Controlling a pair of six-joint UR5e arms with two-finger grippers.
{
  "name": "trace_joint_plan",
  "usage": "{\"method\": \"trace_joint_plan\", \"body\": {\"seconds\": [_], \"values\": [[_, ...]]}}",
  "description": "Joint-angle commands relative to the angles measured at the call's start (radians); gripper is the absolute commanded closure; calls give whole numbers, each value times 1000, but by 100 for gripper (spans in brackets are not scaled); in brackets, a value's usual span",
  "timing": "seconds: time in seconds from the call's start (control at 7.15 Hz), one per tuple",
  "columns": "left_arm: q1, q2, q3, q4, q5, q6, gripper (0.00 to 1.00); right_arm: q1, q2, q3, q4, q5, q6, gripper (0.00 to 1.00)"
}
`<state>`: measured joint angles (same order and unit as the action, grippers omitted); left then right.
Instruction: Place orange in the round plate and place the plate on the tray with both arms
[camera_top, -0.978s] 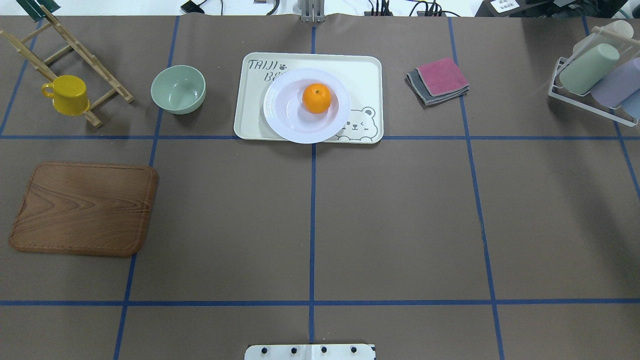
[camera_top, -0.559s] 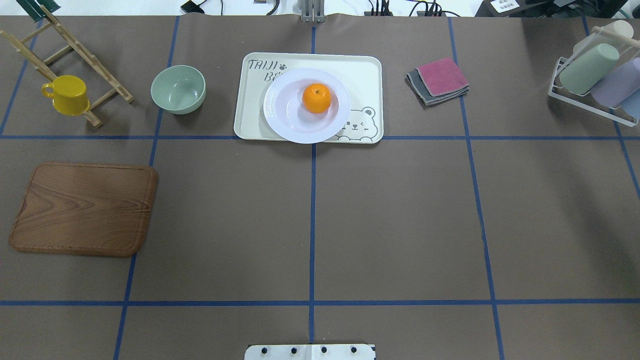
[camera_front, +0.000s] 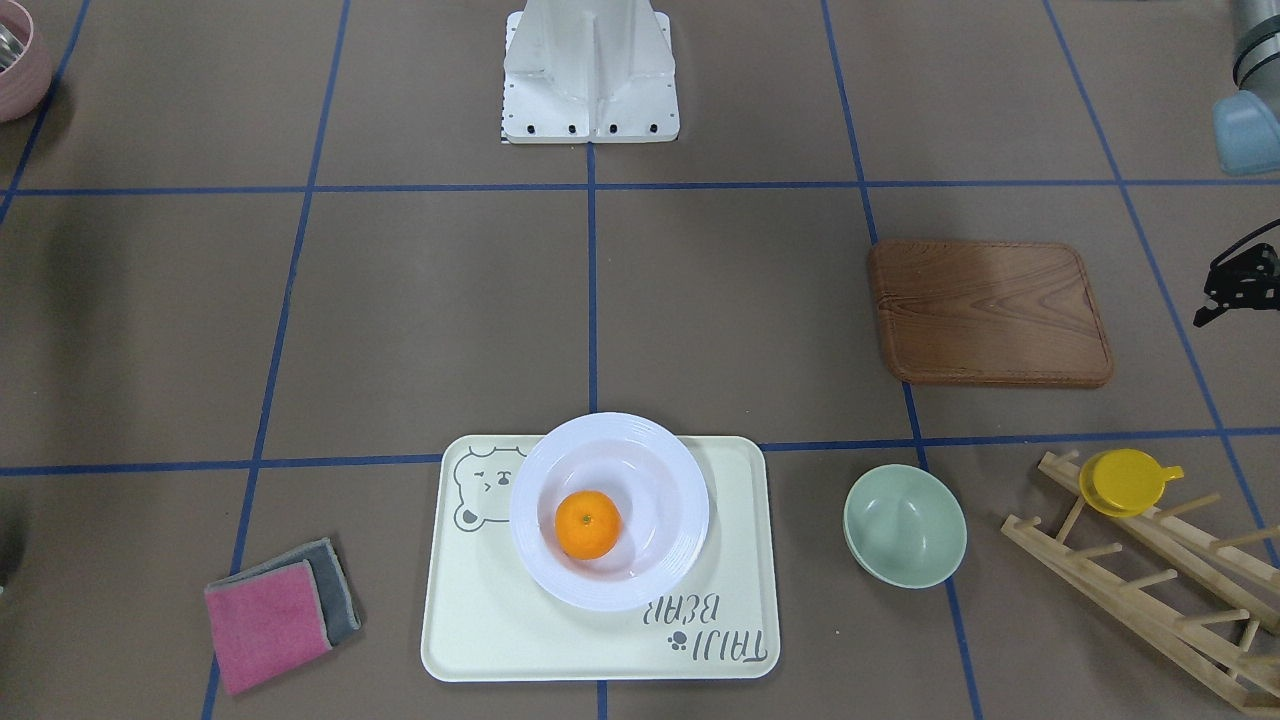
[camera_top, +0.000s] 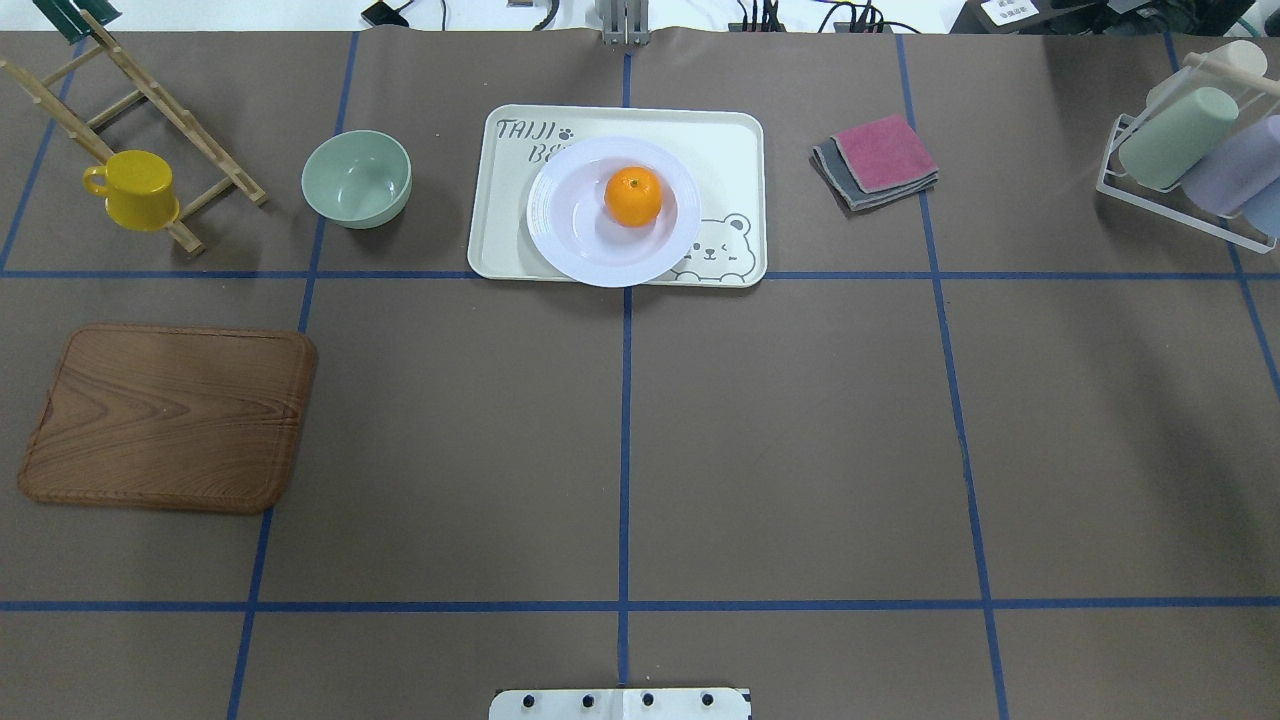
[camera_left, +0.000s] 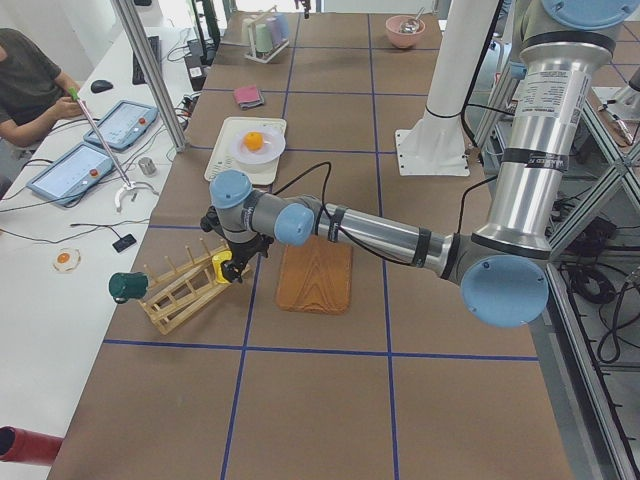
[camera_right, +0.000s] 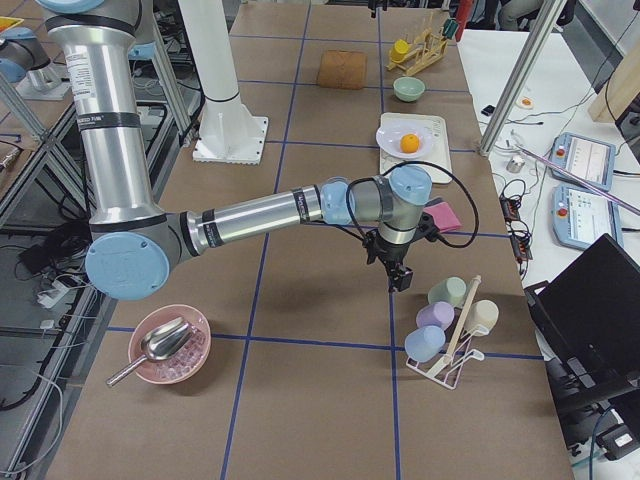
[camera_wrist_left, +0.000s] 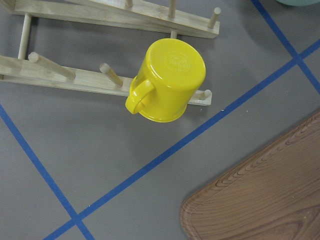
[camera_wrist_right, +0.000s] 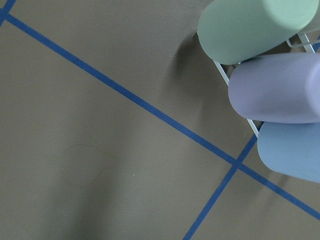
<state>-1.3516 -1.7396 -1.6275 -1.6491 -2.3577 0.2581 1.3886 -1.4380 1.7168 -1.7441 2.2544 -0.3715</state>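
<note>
The orange lies inside the white round plate, a little off its middle. That plate rests on the cream bear tray at the far centre of the table, its near rim overhanging the tray's edge; from the front, orange, plate and tray show the same. My left gripper hangs over the yellow cup at the table's left end, far from the tray. My right gripper hovers beside the pastel cup rack at the right end. Both are open.
A wooden board lies front left. A pale-green bowl stands left of the tray, and a yellow cup hangs on a wooden rack. Folded cloths lie right of the tray, before a cup rack.
</note>
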Motion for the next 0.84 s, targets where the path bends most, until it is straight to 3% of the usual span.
{"method": "trace_joint_plan", "body": {"seconds": [0.0, 0.56, 0.7], "values": [[0, 0, 0, -1, 0, 0, 1, -6, 2, 1, 0, 1, 0, 0], [9, -1, 12, -3, 3, 7, 1, -39, 2, 3, 0, 2, -1, 0], [9, 8, -24, -3, -2, 0, 1, -42, 11, 24, 0, 1, 2, 0]]}}
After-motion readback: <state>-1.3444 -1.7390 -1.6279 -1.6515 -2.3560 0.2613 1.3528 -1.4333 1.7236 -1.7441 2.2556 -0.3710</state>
